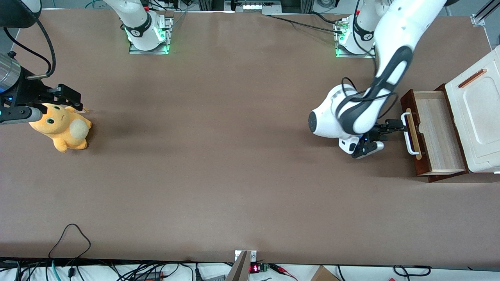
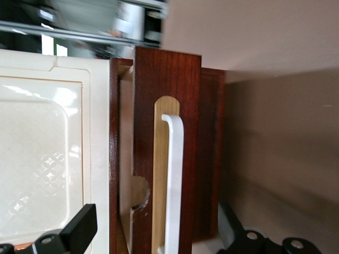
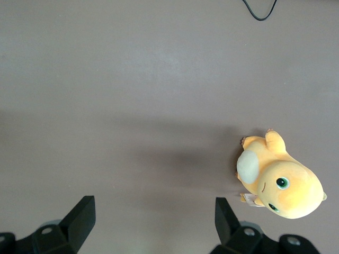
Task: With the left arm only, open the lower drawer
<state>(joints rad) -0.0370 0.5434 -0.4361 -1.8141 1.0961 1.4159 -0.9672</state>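
Lower drawer (image 1: 436, 132): stood pulled well out of the white cabinet (image 1: 478, 113), at the working arm's end of the worktop (image 1: 218, 156). Gripper (image 1: 402, 125): fingers (image 2: 79, 230) spread, straddling the white loop handle (image 2: 174, 180) without clamping. Risk: handle slipping free; overpulling might tip the cabinet.

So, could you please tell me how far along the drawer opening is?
Mostly done: the lower drawer is pulled out, its pale interior exposed. In hand: the pincer sits open in front of it, fingers either side of the white handle. Left: perhaps pulling further and backing away.
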